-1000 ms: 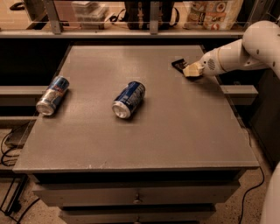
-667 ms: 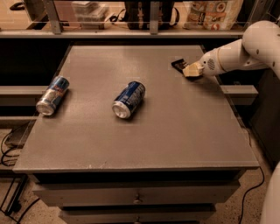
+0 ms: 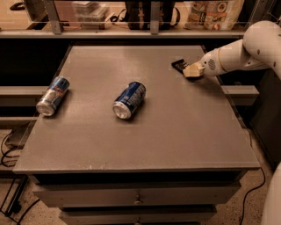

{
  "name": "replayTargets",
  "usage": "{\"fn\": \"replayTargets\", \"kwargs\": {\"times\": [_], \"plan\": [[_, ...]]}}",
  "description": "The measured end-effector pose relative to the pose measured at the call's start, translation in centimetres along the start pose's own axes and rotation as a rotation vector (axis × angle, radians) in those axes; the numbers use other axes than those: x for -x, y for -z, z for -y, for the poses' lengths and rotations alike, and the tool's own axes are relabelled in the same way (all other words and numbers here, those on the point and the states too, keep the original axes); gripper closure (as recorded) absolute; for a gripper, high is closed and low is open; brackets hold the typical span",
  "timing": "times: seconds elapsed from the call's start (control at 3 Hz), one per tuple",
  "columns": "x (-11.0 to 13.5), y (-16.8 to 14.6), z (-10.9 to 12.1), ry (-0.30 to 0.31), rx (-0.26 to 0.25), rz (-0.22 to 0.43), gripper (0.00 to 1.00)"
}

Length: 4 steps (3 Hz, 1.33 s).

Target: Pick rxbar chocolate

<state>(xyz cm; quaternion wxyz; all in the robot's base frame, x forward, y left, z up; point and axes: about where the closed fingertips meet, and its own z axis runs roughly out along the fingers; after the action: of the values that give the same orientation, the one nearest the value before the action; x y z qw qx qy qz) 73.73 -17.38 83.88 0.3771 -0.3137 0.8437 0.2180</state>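
Note:
The rxbar chocolate (image 3: 179, 65) is a small flat black bar lying at the far right of the grey table top (image 3: 145, 127). My gripper (image 3: 192, 71) comes in from the right on a white arm and sits right over the bar's near end, covering part of it. The bar's dark left half shows past the pale fingertips.
A blue and silver can (image 3: 129, 99) lies on its side near the table's middle. A second can (image 3: 53, 95) lies at the left edge. A shelf with bags and boxes (image 3: 210, 13) runs behind the table. Drawers are below the front edge.

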Motion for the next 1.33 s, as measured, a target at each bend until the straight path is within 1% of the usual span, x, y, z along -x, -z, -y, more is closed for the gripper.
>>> {"fn": "replayTargets", "kwargs": {"times": [0.33,0.67,1.0,1.33], "plan": [[0.00,0.00,0.00,0.000,0.000,0.000,1.00],[0.00,-0.01,0.00,0.000,0.000,0.000,0.82],[0.00,-0.01,-0.01,0.000,0.000,0.000,0.83],[0.00,-0.01,-0.01,0.000,0.000,0.000,1.00]]}}
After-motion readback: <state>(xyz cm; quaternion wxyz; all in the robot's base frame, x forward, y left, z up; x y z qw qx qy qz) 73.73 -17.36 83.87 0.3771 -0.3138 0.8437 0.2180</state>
